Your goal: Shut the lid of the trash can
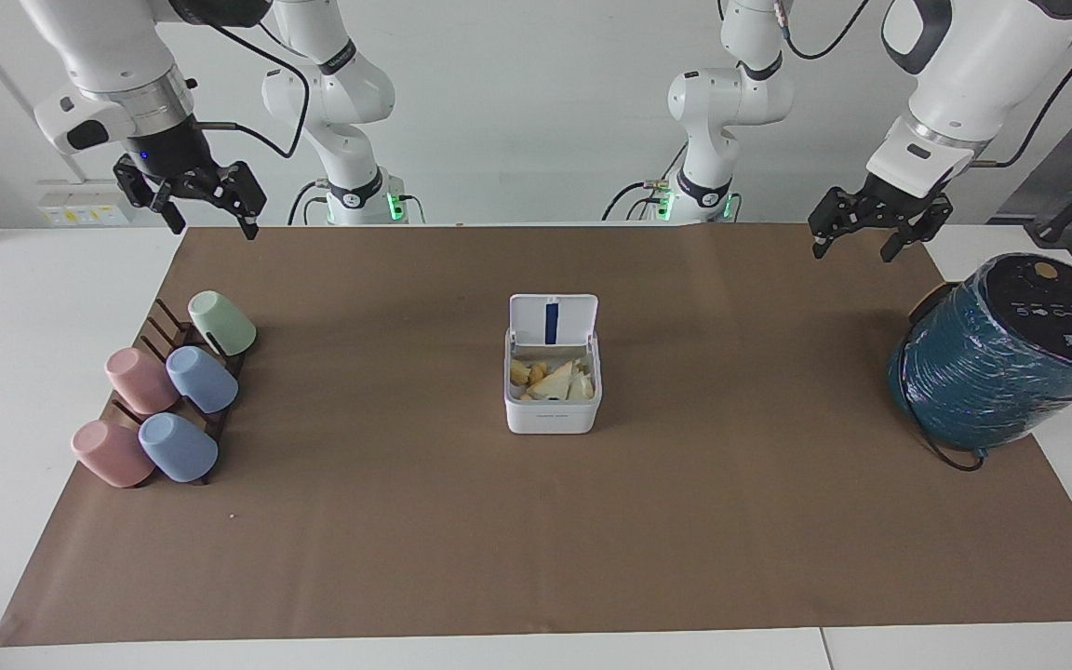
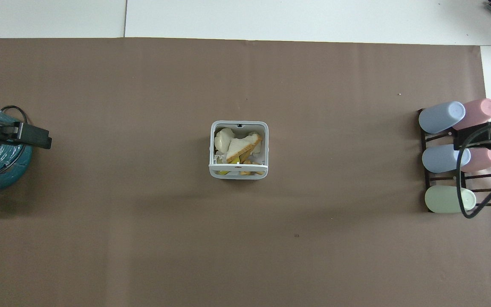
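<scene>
The small white trash can point(image 1: 552, 414) stands in the middle of the brown mat and holds bread and other food scraps. Its lid point(image 1: 553, 319) stands upright on the side nearer to the robots, with the blue strip showing. In the overhead view the trash can point(image 2: 212, 147) is open-topped and the lid point(image 2: 238, 167) shows edge-on. My left gripper point(image 1: 854, 249) is open and empty, up in the air by the teal cylinder. My right gripper point(image 1: 213, 228) is open and empty, raised over the cup rack's end of the mat. Both are well away from the can.
A large teal wrapped cylinder point(image 1: 1001, 363) lies at the left arm's end of the table. A dark rack with several pastel cups point(image 1: 168, 391) lies at the right arm's end. The brown mat point(image 1: 536, 540) covers most of the table.
</scene>
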You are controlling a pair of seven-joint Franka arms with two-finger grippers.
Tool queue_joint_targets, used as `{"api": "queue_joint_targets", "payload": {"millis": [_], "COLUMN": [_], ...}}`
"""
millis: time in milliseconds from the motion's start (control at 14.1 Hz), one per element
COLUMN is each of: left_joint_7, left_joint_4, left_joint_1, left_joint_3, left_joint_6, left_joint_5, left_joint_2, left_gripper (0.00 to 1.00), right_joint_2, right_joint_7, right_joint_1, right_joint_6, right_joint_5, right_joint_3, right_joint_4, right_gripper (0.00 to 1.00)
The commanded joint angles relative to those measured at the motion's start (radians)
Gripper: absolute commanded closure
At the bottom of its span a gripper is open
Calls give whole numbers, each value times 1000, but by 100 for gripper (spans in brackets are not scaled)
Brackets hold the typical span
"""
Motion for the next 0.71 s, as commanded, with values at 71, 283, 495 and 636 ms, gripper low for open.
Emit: {"api": "queue_joint_targets", "payload": {"millis": [71,283,495,636], "left_joint_7": [-11,-13,-16,-35], "left_joint_4": [-40,-40,-40,-55], "left_joint_1": [3,-7,-43,-80], "left_joint_3": [-7,-9,-15,-15], "left_joint_6": [23,23,29,67], "left_joint_5": [13,13,13,13], "left_joint_2": [-33,-33,-33,-34], "left_gripper": [0,0,0,0], "right_joint_2": [1,-6,-14,-15], "right_joint_7": [-14,-14,-14,-14], "right_joint_1": [-6,-8,-8,-8], "right_joint_6": [-2,-8,-10,-10], "right_joint_5": [22,22,21,21], "right_joint_3": [2,2,2,2], "right_joint_4": [8,8,8,8], "right_gripper": [0,0,0,0]}}
